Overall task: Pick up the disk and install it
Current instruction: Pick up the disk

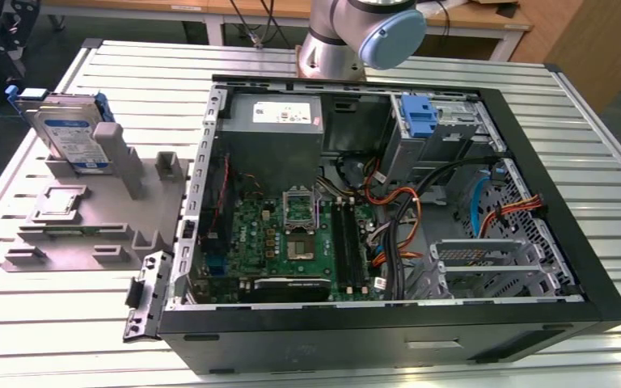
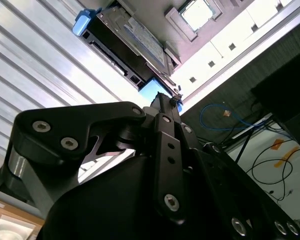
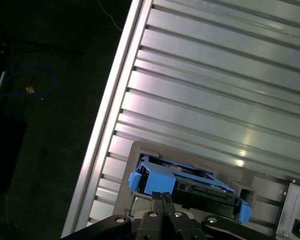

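The disk [image 1: 70, 133] stands on edge in a grey holder [image 1: 84, 230] on the slatted table, at the exterior view's left. It is silver-grey with a white-and-blue label and blue plastic at its edges. Both wrist views look down on the disk [image 2: 132, 37] [image 3: 187, 181] from some way above. My gripper [image 3: 162, 196] [image 2: 172, 99] hangs over it, apart from it. Its black fingers sit pressed together with nothing between them.
An open computer case [image 1: 601, 303] lies right of the holder, with a motherboard [image 1: 289, 234], a grey power supply [image 1: 278, 121], a blue latch piece [image 1: 419, 113], loose cables and a metal drive cage [image 1: 478, 263]. The arm's base [image 1: 338, 40] stands behind the case. The table's edge [image 3: 107, 120] borders dark floor.
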You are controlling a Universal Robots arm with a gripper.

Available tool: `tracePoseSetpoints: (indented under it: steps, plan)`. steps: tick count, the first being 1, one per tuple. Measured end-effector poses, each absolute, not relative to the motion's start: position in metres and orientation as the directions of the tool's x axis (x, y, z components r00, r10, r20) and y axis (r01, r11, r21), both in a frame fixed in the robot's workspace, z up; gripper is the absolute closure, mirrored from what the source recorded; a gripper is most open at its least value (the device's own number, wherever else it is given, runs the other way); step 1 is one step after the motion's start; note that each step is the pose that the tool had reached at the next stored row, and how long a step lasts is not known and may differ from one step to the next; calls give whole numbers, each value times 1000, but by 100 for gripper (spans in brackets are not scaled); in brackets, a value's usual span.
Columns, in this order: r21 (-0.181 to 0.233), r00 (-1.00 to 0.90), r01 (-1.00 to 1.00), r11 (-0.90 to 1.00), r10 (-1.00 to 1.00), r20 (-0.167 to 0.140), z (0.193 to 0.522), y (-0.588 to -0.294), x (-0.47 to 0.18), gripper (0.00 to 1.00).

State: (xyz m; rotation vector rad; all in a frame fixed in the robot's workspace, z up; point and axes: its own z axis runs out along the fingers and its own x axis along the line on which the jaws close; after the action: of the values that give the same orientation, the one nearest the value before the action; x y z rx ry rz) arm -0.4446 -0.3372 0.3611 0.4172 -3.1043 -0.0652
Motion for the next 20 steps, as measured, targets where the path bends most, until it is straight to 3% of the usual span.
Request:
tracePoseSetpoints:
  steps: [20]
  plan:
    - [42,-960,-279,959,-279,3,361,-337,-445,90]
